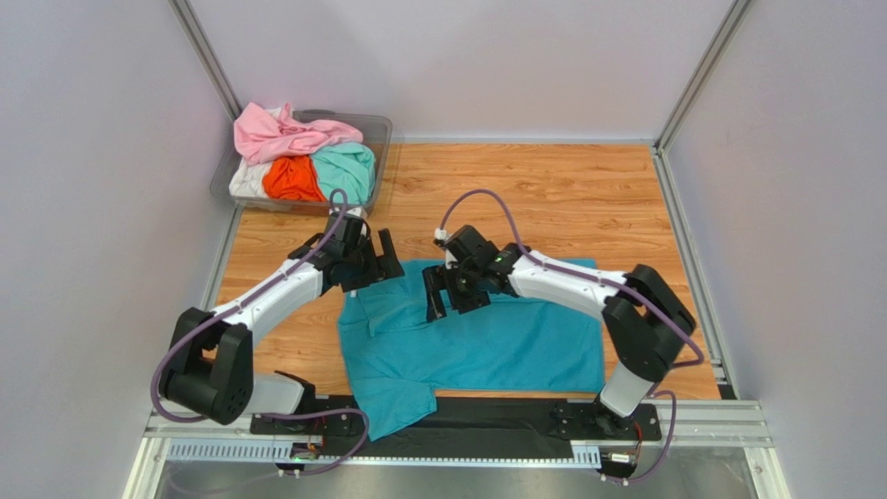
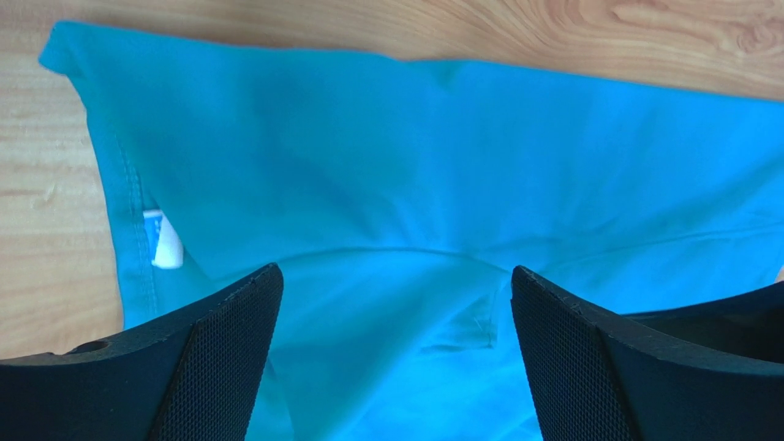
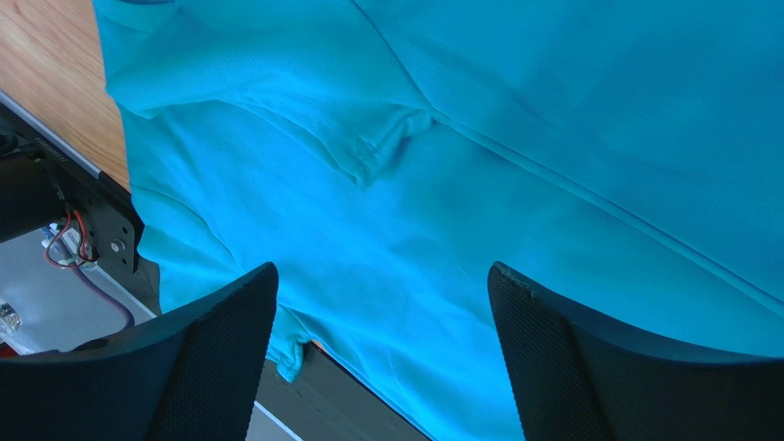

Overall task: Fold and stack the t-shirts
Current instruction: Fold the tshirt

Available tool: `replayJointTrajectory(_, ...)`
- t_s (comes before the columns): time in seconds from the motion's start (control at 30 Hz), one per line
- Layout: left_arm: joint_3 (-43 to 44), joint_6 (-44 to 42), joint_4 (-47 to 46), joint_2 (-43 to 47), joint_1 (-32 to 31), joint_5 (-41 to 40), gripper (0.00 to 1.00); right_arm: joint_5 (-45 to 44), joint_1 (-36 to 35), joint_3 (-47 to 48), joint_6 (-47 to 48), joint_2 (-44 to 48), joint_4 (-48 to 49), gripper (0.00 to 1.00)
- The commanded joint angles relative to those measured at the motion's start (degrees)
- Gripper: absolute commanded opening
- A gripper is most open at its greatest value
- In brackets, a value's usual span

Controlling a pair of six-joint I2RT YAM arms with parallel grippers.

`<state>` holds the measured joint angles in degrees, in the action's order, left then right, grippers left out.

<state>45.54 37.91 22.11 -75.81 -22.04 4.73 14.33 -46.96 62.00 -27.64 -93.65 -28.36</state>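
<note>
Pale wooden bench [image 1: 583, 198] carries one limp teal-blue fabric t-shirt [image 1: 489, 348], partly folded beneath the left end effector [image 1: 375, 262] and right end effector [image 1: 450, 296], both spread wide and empty. Soft and light, it will likely drape and slip, so a pinch at a hem or folded edge looks best. Beyond the left end effector, a clear plastic tub [image 1: 383, 127] holds four more: pink t-shirt [image 1: 292, 133], orange t-shirt [image 1: 292, 180], mint-green t-shirt [image 1: 349, 166], white t-shirt [image 1: 246, 182].

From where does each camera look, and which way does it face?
Top external: above and behind, looking down at the table; both arms, left hand, right hand.
Left wrist: on the left arm, facing down at the teal t-shirt; own open fingers.
Right wrist: on the right arm, facing down at that t-shirt; own open fingers.
All three share the teal t-shirt.
</note>
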Motion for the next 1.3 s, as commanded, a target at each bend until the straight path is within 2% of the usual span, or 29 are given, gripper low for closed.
replayJointTrajectory(0.0, -1.4, -0.9, -7.9, -3.4, 2.4, 4.4, 1.00, 0.5, -2.9, 5.9, -2.8, -5.5, 3.2, 0.84)
replayJointTrajectory(0.27, -3.9, -0.5, -11.0, -9.0, 4.6, 7.9, 1.00, 2.0, -5.6, 10.0, -2.8, -12.3, 2.9, 0.74)
replayJointTrajectory(0.4, -4.7, 0.4, -11.2, -10.7, 4.6, 8.2, 1.00, 2.1, -5.7, 10.7, -3.0, -14.0, 3.0, 0.66)
replayJointTrajectory(0.63, -7.7, 1.7, -11.4, -9.4, 4.6, 7.7, 1.00, 0.0, -5.7, 11.0, -3.5, -15.6, 2.3, 0.61)
replayJointTrajectory(0.77, -8.4, 1.8, -11.0, -8.0, 4.6, 7.3, 1.00, -2.4, -5.7, 11.4, -4.4, -16.1, 1.6, 0.54)
replayJointTrajectory(1.0, -9.1, 1.6, -9.6, -6.0, 4.6, 4.7, 1.00, -7.6, -5.7, 11.6, -6.7, -16.0, -0.2, 0.30)
replayJointTrajectory(1.07, -9.1, 1.6, -9.5, -6.4, 4.6, 4.3, 1.00, -8.6, -5.7, 11.9, -7.4, -16.1, -0.7, 0.28)
replayJointTrajectory(1.17, -9.1, 1.6, -9.6, -7.2, 4.6, 4.2, 1.00, -9.4, -5.9, 12.4, -7.3, -16.2, -2.1, 0.15)
replayJointTrajectory(1.2, -9.0, 1.7, -9.7, -7.3, 4.6, 4.2, 1.00, -9.6, -6.0, 12.3, -7.3, -16.3, -2.4, 0.05)
replayJointTrajectory(1.23, -8.9, 1.8, -9.5, -7.6, 4.6, 4.2, 1.00, -9.8, -6.0, 12.3, -7.4, -16.0, -2.7, 0.00)
replayJointTrajectory(1.27, -8.7, 1.8, -9.5, -7.7, 4.6, 4.3, 1.00, -9.8, -6.1, 12.2, -7.3, -16.0, -2.8, 0.00)
